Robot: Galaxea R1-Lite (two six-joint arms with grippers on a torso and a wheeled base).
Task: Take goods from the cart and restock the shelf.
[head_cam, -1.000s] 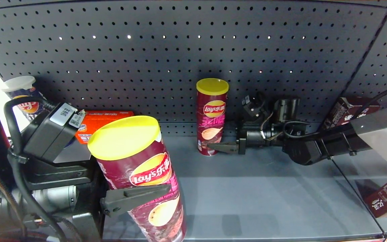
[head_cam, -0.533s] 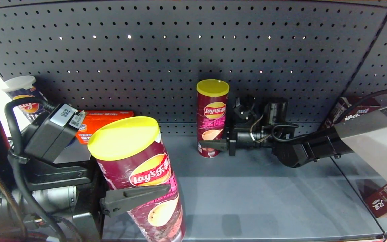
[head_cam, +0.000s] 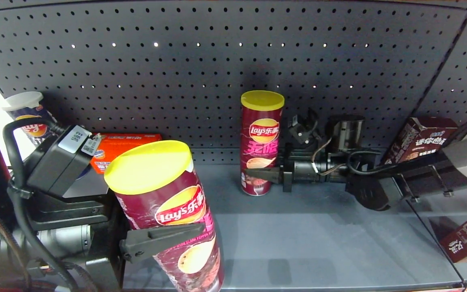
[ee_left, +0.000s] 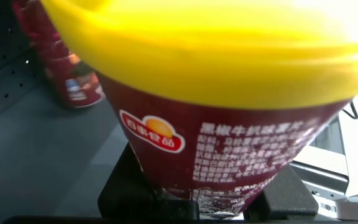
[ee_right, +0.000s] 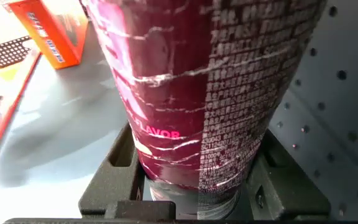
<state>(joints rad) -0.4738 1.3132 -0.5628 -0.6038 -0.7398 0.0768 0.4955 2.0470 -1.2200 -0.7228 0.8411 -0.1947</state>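
Now our right gripper point(head_cam: 259, 178) grasps the far can point(head_cam: 262, 138) low on its body, upright, far on the shelf point(head_cam: 318, 235), just in front of the pegboard point(head_cam: 217, 61); whether its base touches the shelf, we cannot tell; we should set it flat, then open the fingers slowly, so it does not tip; our left gripper point(head_cam: 164, 239) is clenched around the near can point(head_cam: 164, 194), slightly tilted at the near left.

The near can point(head_cam: 168, 211) runs past the head view's bottom edge, its base apparently unseen.
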